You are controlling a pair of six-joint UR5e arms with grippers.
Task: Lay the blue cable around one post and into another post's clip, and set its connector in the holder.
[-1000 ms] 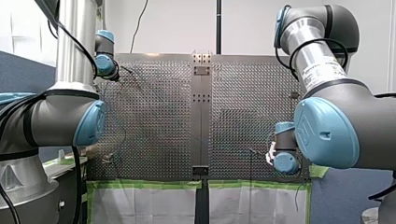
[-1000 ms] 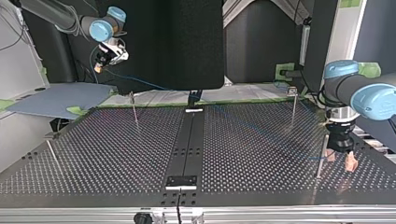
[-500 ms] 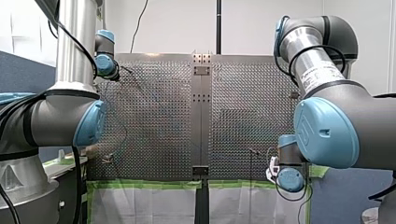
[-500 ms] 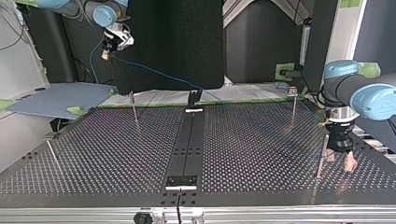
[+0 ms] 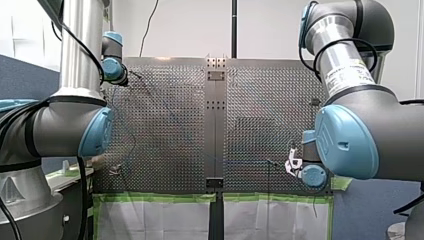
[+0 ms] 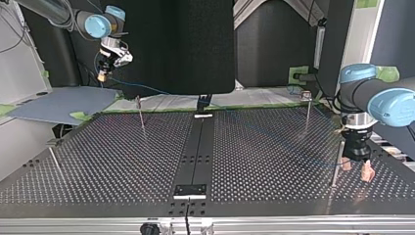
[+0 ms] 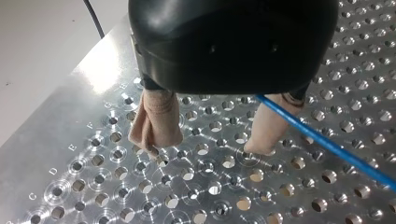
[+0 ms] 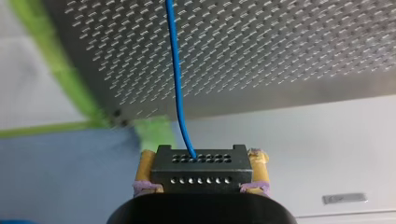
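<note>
— What had changed above the perforated metal table (image 6: 98,161)?
— My right gripper (image 6: 103,73) had risen, then dipped back toward the top view's left, clamped throughout on the black multi-hole connector (image 8: 201,170). The thin blue cable (image 8: 176,84) ran from it across to my left gripper (image 7: 212,135). That gripper's beige fingers (image 7: 156,121) stood apart beside a slim metal post (image 6: 335,169), the cable passing one of them.
— And the holder?
— I couldn't pick one out. The connector hung airborne, so I judged nothing seated yet.
</note>
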